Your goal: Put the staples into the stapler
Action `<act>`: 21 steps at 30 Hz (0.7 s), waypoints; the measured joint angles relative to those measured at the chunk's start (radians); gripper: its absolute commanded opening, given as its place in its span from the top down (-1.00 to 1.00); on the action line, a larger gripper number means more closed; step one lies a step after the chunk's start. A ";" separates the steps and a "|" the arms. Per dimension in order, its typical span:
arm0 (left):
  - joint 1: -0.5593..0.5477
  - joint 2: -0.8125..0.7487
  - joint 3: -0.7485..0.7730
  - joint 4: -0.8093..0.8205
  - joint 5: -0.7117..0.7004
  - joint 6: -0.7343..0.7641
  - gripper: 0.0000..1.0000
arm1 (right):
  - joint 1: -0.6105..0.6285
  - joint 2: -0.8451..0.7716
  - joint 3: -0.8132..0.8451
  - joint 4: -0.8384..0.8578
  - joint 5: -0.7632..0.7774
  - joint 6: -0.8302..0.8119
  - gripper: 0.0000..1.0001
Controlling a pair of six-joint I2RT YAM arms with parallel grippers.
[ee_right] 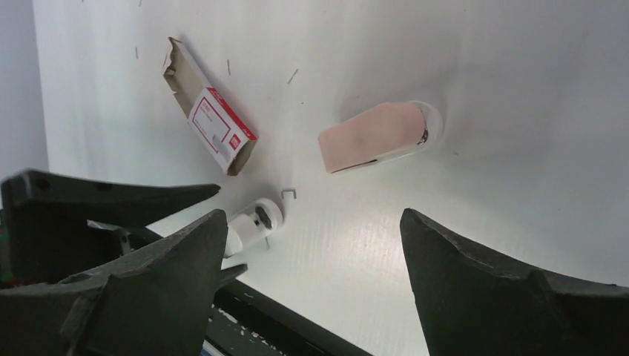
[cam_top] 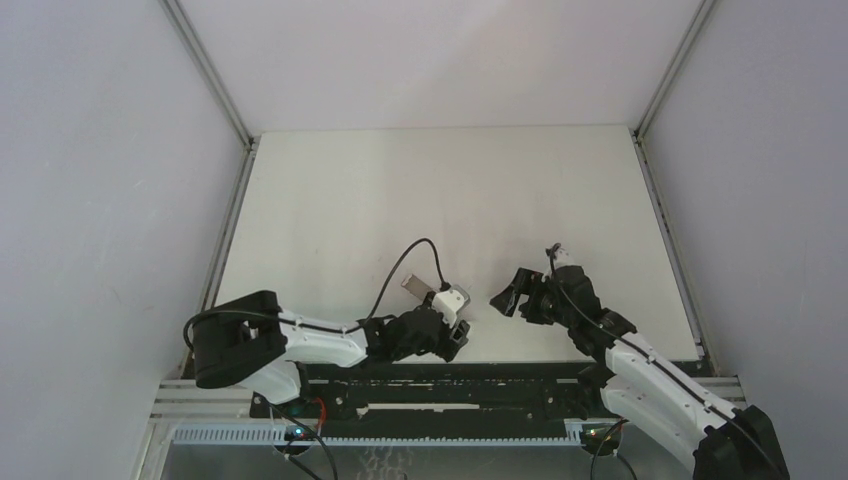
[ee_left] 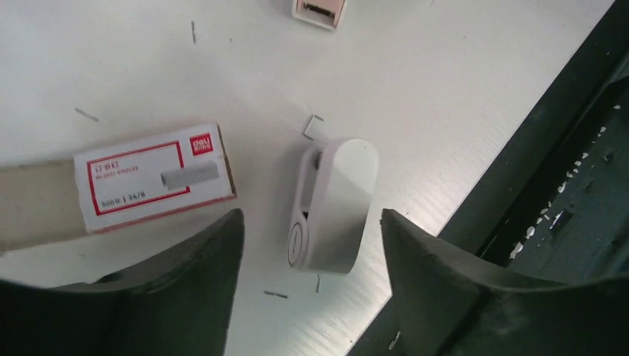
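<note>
**Two arms close on a stapler kit, both grippers gaping and empty.**

The left gripper, its arm stretched low across the near edge of the table, holds nothing. Its fingers are spread wide, and its wrist view frames a white stapler piece between them, lying just beside the closed end of the staple box. The right gripper, reaching in from the other side, is equally wide and empty. The pink stapler lies ahead of it, near the box but not touching. In all there are one box, one pink stapler, one white piece and at least five loose staples scattered around the box.
</note>
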 measured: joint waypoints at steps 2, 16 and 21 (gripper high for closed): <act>0.010 -0.001 0.010 0.001 0.002 -0.010 -0.79 | -0.003 0.003 0.002 -0.002 0.000 -0.021 -0.72; 0.621 -0.296 0.080 -0.151 0.175 -0.027 -0.95 | -0.336 0.214 0.222 0.053 0.021 -0.261 -0.76; 1.125 -0.544 -0.016 -0.149 0.164 -0.055 -0.99 | -0.458 0.186 0.188 0.165 0.220 -0.342 -0.76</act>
